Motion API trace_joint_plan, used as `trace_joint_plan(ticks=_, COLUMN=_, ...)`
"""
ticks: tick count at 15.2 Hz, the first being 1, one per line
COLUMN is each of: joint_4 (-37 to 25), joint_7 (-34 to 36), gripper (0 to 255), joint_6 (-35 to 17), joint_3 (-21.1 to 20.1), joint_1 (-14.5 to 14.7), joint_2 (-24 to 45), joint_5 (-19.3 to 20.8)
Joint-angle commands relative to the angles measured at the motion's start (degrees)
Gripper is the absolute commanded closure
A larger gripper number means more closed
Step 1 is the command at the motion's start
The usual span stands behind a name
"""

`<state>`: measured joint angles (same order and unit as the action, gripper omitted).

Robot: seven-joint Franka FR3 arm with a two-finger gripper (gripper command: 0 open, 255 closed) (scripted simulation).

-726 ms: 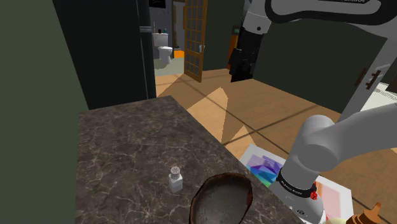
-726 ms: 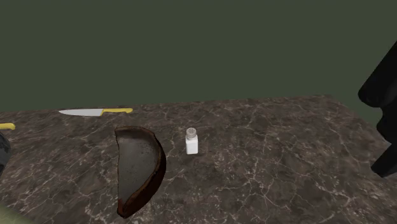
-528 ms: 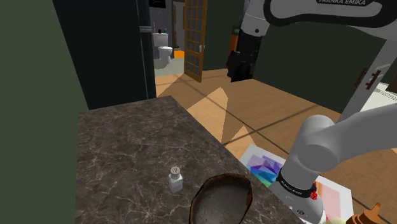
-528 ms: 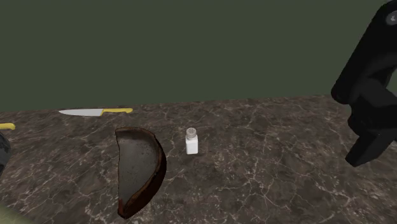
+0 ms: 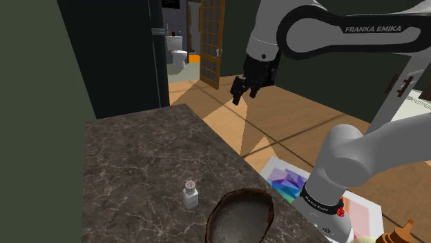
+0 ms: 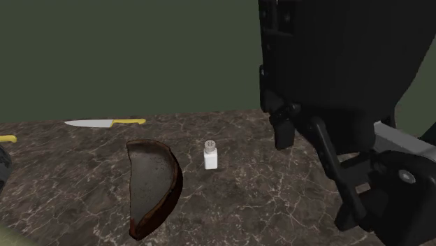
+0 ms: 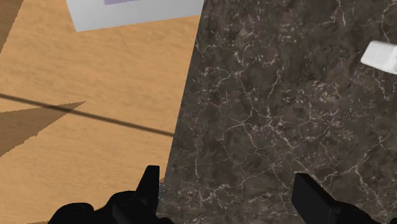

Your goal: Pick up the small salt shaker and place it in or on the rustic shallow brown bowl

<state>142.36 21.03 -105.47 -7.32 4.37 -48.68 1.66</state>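
Blocky black fingers (image 7: 151,186) stand apart facing veined dark countertop (image 7: 267,114).

The desk (image 5: 131,159) is dark brown-black with pale marble veining, the salt shaker (image 5: 190,195) white with a grey dotted cap, the bowl (image 6: 148,185) dark brown with a reddish rim, the knife (image 6: 105,123) yellow-handled and pale-bladed, the floor (image 5: 290,117) tan wood-grain.

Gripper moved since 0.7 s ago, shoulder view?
Yes. The gripper has shifted toward the shoulder view's left and slightly down, ending closer to the wooden lattice door and nearer the dark counter.
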Motion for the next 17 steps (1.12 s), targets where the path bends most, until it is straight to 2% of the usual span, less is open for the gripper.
trace_joint_plan(ticks=1, joint_4=2.3, joint_7=2.9, gripper=0, joint_6=-1.8, joint_3=-2.7, joint_1=0.9, joint_2=-0.5, joint_5=-1.2)
trace_joint_plan(ticks=10, joint_4=5.7, joint_7=16.0, gripper=0, joint_6=-11.2, joint_3=-16.2, joint_1=3.9, joint_2=5.7, joint_5=-5.4)
trace_joint_plan(ticks=17, joint_4=3.8, joint_7=27.6, gripper=0, joint_6=-18.9, joint_3=-28.1, joint_1=2.8, joint_2=15.7, joint_5=-5.3)
